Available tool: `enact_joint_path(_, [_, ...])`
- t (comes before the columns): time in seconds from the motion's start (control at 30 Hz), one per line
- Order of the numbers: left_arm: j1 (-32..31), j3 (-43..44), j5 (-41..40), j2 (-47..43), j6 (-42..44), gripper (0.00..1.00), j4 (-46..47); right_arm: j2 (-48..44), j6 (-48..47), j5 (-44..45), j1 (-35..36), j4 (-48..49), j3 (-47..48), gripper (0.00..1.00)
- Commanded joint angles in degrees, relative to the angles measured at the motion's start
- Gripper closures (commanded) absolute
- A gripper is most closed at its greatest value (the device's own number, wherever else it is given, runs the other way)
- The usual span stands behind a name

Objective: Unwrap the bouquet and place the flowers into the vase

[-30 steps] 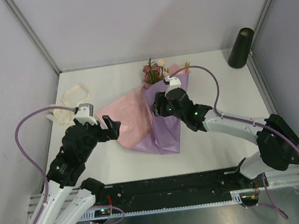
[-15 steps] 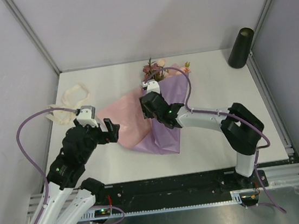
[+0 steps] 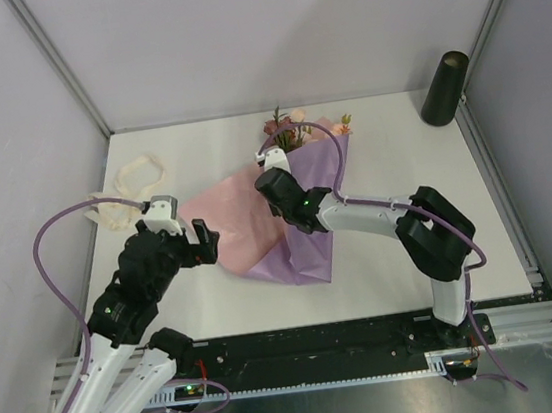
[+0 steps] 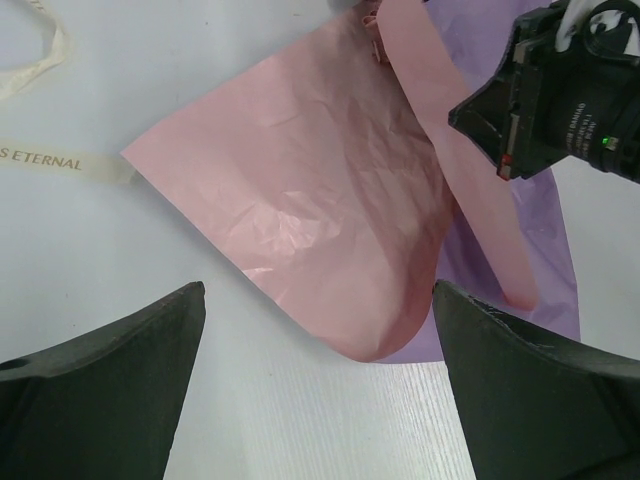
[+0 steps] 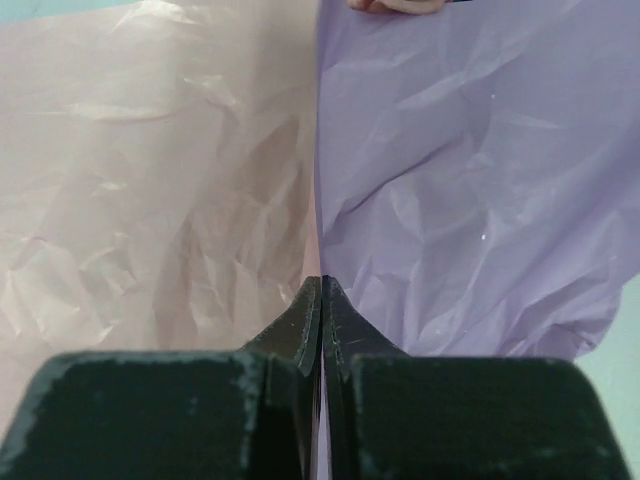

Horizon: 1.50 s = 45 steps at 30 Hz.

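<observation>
Your right hand (image 5: 322, 287) is sitting fingers-together at the seam between pink sheet (image 5: 150, 180) and lilac sheet (image 5: 470, 180), grip on paper unclear. Left hand (image 4: 315, 300) is hanging wide apart nearby. Flowers (image 3: 287, 130) are lying at the wrap's far end. Vase (image 3: 446, 87) is standing far-right on the counter (image 3: 400, 151).

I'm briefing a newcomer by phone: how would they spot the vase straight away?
Find the white table, then its far right corner. The vase stands there alone: tall, narrow, matte black, well away from the purple paper.
</observation>
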Motion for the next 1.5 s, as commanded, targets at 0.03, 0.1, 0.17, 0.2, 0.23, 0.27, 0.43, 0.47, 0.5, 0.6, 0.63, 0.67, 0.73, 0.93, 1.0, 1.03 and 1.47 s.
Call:
enact_joint_path(0.03, [0.1,0.8,-1.0,0.3,1.6,0.0,0.5,-8.0,-0.6,5.2,-0.1,0.6,-2.6,1.0])
enact_joint_path(0.1, [0.1,0.8,-1.1,0.6,1.6,0.0,0.5,-10.2,0.1,6.1,-0.4,0.5,-4.6,1.0])
enact_joint_path(0.17, [0.1,0.7,-1.4,0.8,1.6,0.0,0.2,-12.4,1.2,7.1,-0.8,0.2,-6.9,1.0])
enact_joint_path(0.2, [0.1,0.7,-1.6,0.9,1.6,0.0,0.2,-13.7,1.7,7.7,-1.0,0.1,-8.4,1.0])
enact_joint_path(0.23, [0.1,0.7,-1.7,0.9,1.6,0.0,0.1,-14.7,2.5,8.6,-1.2,-0.1,-9.6,1.0])
enact_joint_path(0.27, [0.1,0.7,-1.8,0.9,1.6,0.0,0.0,-16.2,3.2,9.2,-1.4,-0.1,-11.2,1.0])
enact_joint_path(0.43, [0.1,0.6,-2.1,1.1,1.5,0.0,-0.1,-22.7,7.8,12.1,-2.9,-0.7,-19.0,1.0])
enact_joint_path(0.47, [0.1,0.6,-2.2,1.2,1.5,0.0,-0.1,-23.8,8.8,12.8,-3.2,-0.8,-20.6,1.0])
enact_joint_path(0.5, [0.1,0.6,-2.3,1.4,1.5,0.0,-0.1,-25.2,9.7,13.8,-3.5,-0.6,-22.8,1.0])
enact_joint_path(0.6, [0.1,0.6,-2.0,1.8,1.5,0.0,-0.1,-29.3,12.2,15.8,-4.6,0.2,-27.8,1.0])
enact_joint_path(0.63, [0.1,0.6,-1.9,2.0,1.5,0.0,-0.1,-30.8,12.9,16.1,-5.3,0.3,-29.2,1.0])
enact_joint_path(0.67, [0.1,0.7,-1.9,2.1,1.5,0.0,-0.1,-31.9,13.5,16.2,-5.9,0.2,-30.3,1.0])
enact_joint_path(0.73, [0.1,0.7,-1.8,2.3,1.5,0.0,-0.1,-34.0,14.8,16.9,-7.2,-0.3,-32.2,1.0])
enact_joint_path(0.93, [0.1,0.6,-1.9,2.0,1.4,0.0,-0.1,-37.7,19.3,17.4,-11.4,-4.4,-35.7,1.0])
enact_joint_path(1.0, [0.1,0.5,-2.1,1.7,1.4,0.0,-0.2,-38.8,20.2,18.1,-12.4,-5.9,-36.6,1.0])
enact_joint_path(1.03, [0.1,0.5,-2.1,1.6,1.4,0.0,-0.2,-39.3,20.6,18.6,-13.0,-6.6,-36.9,1.0])
enact_joint_path(1.47, [0.1,0.3,-2.0,0.7,1.2,0.01,-0.2,-44.4,26.1,21.4,-16.7,-13.8,-41.4,0.95])
